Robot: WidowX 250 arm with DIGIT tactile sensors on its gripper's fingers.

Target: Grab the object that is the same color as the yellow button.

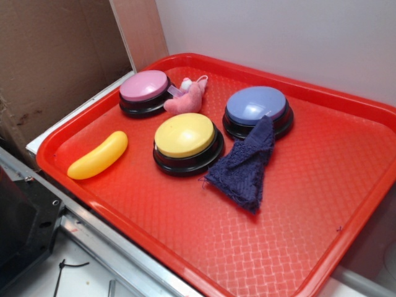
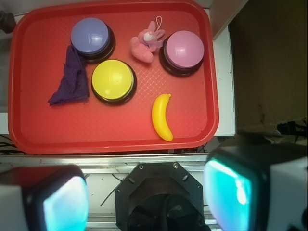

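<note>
Nothing is grabbed yet: your end effector (image 2: pixel 147 192) hangs wide and empty, well back from the tray (image 2: pixel 29 134). You'll find the banana (image 2: pixel 161 116) ahead, slightly right, near the tray's closest rim, beside the yellow button (image 2: pixel 113 80). Approach, descent and grasp all remain.

The object (image 1: pixel 98 155) (image 2: pixel 161 116) is a small, glossy yellow banana-shaped toy, curved and lying flat, untouched. It rests near the yellow button (image 1: pixel 185 136) (image 2: pixel 113 80) but apart from it, a strip of bare surface between them. The yellow button is large and round, with a domed pale yellow top on a black base, sitting upright.
</note>
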